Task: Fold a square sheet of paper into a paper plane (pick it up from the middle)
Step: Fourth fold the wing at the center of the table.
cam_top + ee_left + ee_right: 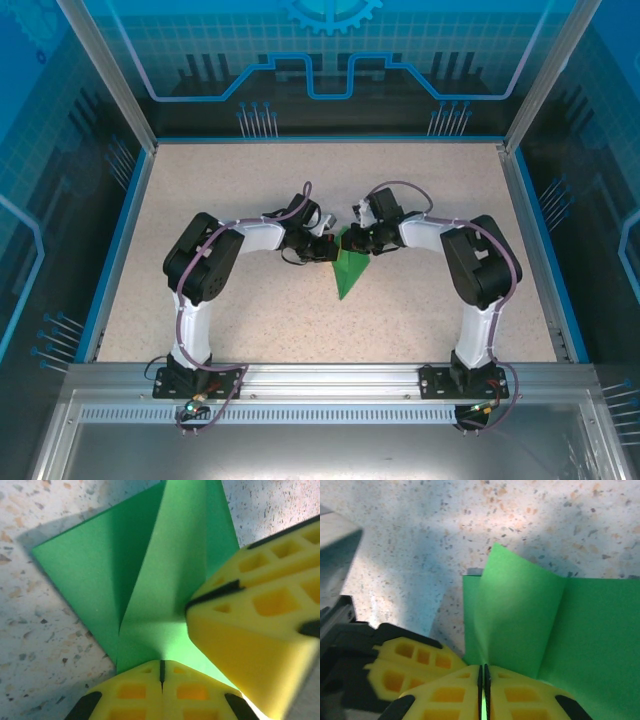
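A: So, where's the paper [349, 272]?
B: Middle of the table [220, 180], part-folded, tip toward the near edge.
A: Jaws?
B: Left pair together, clamped on it, right pair slightly open: right gripper [483, 672] is at the wide end, left gripper pinches it from the opposite side, probably pinning the centre crease so the 2 flaps stand.

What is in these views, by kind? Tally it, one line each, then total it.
green paper, partly folded: 1
grippers with yellow fingers: 2, the left gripper and the right gripper, the left shut on the paper, the right slightly open at it
Total: 3
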Action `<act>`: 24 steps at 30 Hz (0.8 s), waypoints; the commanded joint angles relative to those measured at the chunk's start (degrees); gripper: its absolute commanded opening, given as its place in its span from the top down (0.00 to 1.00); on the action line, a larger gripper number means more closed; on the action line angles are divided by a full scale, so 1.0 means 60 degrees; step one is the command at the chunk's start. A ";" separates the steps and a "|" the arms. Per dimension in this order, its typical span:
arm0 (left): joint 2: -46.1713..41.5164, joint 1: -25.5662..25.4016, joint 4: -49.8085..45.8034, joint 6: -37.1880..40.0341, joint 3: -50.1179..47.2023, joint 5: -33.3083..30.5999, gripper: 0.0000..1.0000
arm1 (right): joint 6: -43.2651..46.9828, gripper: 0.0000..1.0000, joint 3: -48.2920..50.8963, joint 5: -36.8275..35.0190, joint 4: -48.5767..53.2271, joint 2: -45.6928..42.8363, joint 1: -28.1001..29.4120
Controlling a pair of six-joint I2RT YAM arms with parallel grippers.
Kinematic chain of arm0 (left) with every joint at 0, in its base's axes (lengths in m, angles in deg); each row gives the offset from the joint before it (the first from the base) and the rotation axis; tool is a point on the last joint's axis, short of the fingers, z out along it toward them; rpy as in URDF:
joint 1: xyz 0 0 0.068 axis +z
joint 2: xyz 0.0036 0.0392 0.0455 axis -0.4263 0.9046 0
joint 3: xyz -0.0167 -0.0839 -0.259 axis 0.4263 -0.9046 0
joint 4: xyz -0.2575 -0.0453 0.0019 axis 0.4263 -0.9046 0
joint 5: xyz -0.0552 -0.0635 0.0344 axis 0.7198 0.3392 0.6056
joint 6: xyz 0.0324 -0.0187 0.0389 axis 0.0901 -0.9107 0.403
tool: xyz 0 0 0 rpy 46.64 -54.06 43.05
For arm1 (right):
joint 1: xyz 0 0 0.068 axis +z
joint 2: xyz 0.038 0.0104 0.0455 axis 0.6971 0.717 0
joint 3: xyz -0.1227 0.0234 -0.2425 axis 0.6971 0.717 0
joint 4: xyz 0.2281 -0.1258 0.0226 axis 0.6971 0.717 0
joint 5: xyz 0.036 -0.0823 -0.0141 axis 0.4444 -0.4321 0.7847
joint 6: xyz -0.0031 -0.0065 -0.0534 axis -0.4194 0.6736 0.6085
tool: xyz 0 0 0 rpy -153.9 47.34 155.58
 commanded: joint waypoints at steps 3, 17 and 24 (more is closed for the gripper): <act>0.0006 -0.0134 -0.0472 0.0340 0.0062 -0.0036 1.00 | 0.0461 0.88 -0.0411 -0.0604 0.0839 0.0283 -0.0160; -0.0400 -0.0213 -0.0644 0.0294 0.0276 0.0145 0.96 | 0.0826 0.90 -0.0508 -0.1209 0.1306 0.0618 -0.0234; -0.1225 -0.0282 -0.0881 0.0152 0.0306 -0.0151 0.80 | 0.0938 0.90 -0.0431 -0.1263 0.1362 0.0649 -0.0240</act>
